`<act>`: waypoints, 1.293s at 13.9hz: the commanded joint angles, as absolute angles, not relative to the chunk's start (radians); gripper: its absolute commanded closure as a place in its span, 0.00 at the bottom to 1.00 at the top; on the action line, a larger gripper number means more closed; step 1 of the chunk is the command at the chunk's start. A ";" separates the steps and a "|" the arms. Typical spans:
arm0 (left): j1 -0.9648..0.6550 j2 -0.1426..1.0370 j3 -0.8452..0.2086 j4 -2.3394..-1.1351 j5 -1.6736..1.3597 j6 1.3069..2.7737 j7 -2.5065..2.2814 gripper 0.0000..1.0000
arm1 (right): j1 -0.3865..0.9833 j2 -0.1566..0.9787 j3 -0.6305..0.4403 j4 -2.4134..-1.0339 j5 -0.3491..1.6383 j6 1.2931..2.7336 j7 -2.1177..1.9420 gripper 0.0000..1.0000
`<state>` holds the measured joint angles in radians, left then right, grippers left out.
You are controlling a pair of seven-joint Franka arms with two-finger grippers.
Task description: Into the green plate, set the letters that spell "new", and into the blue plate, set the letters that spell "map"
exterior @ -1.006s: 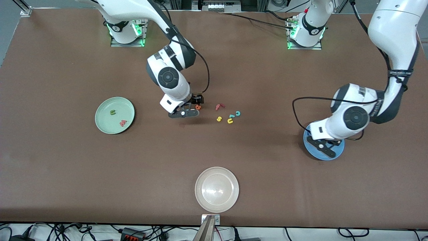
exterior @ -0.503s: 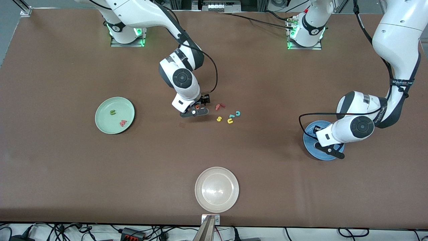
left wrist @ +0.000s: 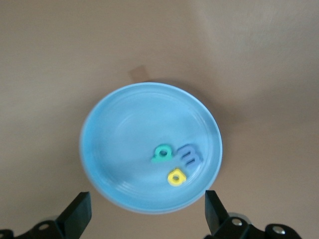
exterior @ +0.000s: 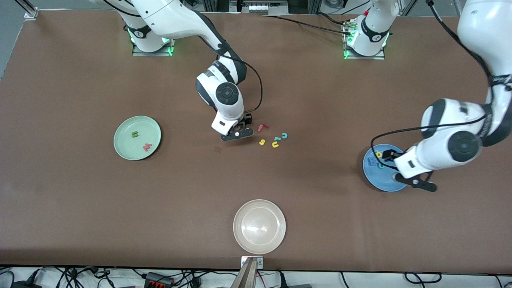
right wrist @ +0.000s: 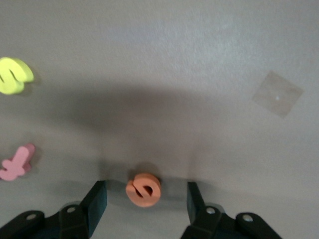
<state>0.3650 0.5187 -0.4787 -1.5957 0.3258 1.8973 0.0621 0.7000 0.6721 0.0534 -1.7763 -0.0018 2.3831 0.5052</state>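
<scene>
My right gripper (right wrist: 145,201) is low over the table, open, with the orange e (right wrist: 143,189) lying between its fingers and a gap on each side. In the front view it (exterior: 237,134) hangs just beside the loose letter cluster. The green plate (exterior: 126,148) holds the dark green n (exterior: 135,134) and the red w (exterior: 147,147). My left gripper (left wrist: 147,211) is open and empty above the blue plate (left wrist: 124,129). In that plate lie the teal p (left wrist: 163,154), the blue m (left wrist: 190,155) and the yellow a (left wrist: 176,177).
Loose letters lie beside the e toward the left arm's end: a red f (exterior: 262,127), a yellow s (exterior: 262,142), a yellow u (exterior: 275,144) and a teal c (exterior: 284,135). A cream-white plate (exterior: 259,226) sits near the table's front edge.
The left gripper opened and lifted off the blue plate, leaving the letters showing in it. The right gripper moved over the orange e and its fingers drew closer together.
</scene>
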 commanded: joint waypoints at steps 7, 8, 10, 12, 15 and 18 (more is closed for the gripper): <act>0.377 0.374 -0.483 -1.290 0.246 1.571 -0.128 0.00 | 0.707 0.710 0.048 -1.723 -0.020 2.373 0.522 0.32; 0.391 0.362 -0.480 -1.289 0.188 1.569 -0.153 0.00 | 0.709 0.710 0.048 -1.724 -0.020 2.372 0.522 0.32; 0.449 0.336 -0.485 -1.290 0.065 1.569 -0.146 0.00 | 0.710 0.710 0.048 -1.729 -0.020 2.370 0.522 0.34; 0.462 0.316 -0.486 -1.290 0.038 1.569 -0.124 0.00 | 0.709 0.710 0.048 -1.730 -0.020 2.368 0.520 0.53; 0.366 0.205 -0.412 -1.356 0.028 1.568 -0.117 0.00 | 0.701 0.709 0.048 -1.730 -0.020 2.368 0.511 0.83; 0.180 0.164 -0.189 -1.431 0.005 1.600 -0.110 0.00 | 0.696 0.698 0.048 -1.727 -0.020 2.355 0.512 0.90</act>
